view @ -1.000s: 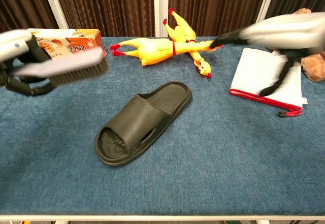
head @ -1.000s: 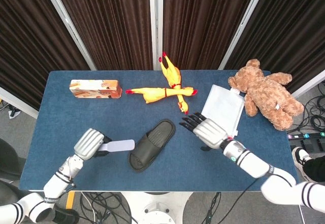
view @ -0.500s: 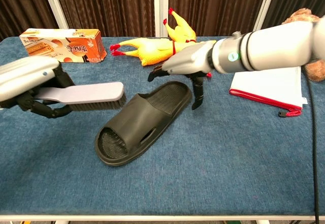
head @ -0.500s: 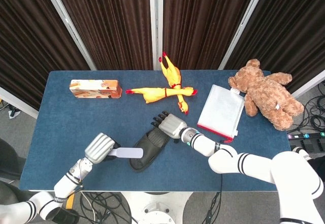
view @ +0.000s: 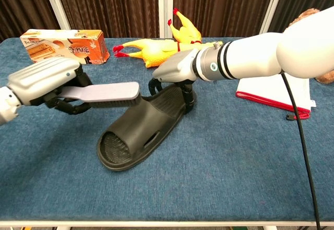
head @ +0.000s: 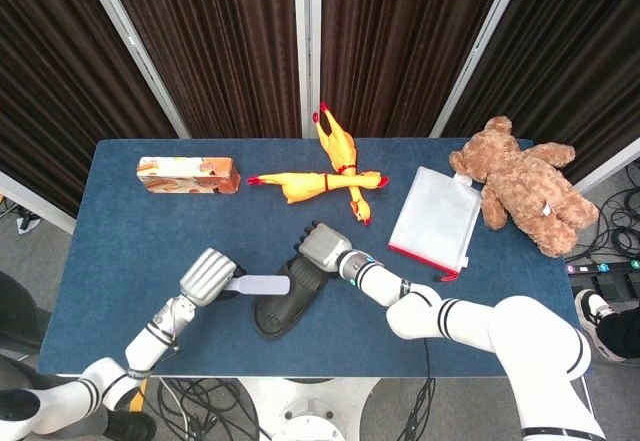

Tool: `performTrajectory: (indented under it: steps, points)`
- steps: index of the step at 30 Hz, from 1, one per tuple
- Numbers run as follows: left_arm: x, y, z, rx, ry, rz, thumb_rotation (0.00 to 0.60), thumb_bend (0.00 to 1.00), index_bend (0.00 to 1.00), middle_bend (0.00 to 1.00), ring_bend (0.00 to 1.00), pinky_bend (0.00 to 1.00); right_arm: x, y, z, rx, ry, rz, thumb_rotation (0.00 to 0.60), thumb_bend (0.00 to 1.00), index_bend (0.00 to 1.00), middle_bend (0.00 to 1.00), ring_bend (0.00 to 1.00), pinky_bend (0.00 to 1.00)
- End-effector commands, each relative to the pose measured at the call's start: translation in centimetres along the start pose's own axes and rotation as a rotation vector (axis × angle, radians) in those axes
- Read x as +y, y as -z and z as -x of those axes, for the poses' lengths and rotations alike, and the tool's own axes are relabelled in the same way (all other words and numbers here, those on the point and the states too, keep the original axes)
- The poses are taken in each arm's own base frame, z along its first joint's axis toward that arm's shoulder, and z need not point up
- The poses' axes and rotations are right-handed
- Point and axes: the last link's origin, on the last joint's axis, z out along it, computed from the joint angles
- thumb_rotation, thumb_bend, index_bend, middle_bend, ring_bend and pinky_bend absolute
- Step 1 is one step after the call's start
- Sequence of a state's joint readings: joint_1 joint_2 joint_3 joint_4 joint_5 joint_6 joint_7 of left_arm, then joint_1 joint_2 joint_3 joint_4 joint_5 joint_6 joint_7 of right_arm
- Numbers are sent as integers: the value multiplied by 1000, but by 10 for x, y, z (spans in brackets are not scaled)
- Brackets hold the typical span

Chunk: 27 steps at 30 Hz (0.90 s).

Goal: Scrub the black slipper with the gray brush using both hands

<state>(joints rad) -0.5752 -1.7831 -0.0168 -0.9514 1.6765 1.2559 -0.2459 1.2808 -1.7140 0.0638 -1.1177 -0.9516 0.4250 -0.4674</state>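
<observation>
The black slipper [head: 278, 315] [view: 130, 136] lies diagonally on the blue table, toe end toward the front. My right hand [head: 320, 248] [view: 177, 73] sits over its heel end, with fingers curled down on both sides of the sole, holding it in place. By its handle my left hand [head: 208, 276] [view: 49, 81] grips the gray brush [head: 258, 285] [view: 107, 92]. The brush head hangs just above the slipper's strap, at its left side. Whether the bristles touch the slipper cannot be told.
Two yellow rubber chickens [head: 320, 179] [view: 162, 47] lie behind the slipper. An orange box [head: 188, 174] [view: 65, 45] sits at the back left. A white zip pouch [head: 435, 221] [view: 274, 81] and a teddy bear [head: 520, 186] are to the right.
My right hand swept left from beside the pouch and settled on the slipper's heel. My left hand carried the brush rightward and down to the slipper.
</observation>
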Motion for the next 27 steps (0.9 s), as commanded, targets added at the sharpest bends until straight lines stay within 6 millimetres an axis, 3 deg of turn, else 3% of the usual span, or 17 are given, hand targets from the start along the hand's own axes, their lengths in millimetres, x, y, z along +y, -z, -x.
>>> performTrajectory:
  steps: [1, 8, 18, 27]
  points:
    - [1, -12, 3, 32, 22, -5, 600, 459, 1000, 1000, 997, 1000, 1, 1, -1, 5, -4, 0, 600, 149, 513, 403, 213, 242]
    - [2, -19, 21, 21, -48, 24, 600, 458, 1000, 1000, 997, 1000, 2, 2, -1, 5, -2, 4, 600, 148, 523, 408, 216, 246]
    - [9, -5, 48, -73, -107, 104, 600, 456, 1000, 1000, 998, 1000, 2, 4, -3, 13, -21, 4, 600, 149, 523, 409, 216, 246]
    - [29, 11, 37, -69, -63, 208, 600, 457, 1000, 1000, 1000, 1000, 3, 4, -3, 17, -25, 4, 600, 148, 523, 409, 216, 247]
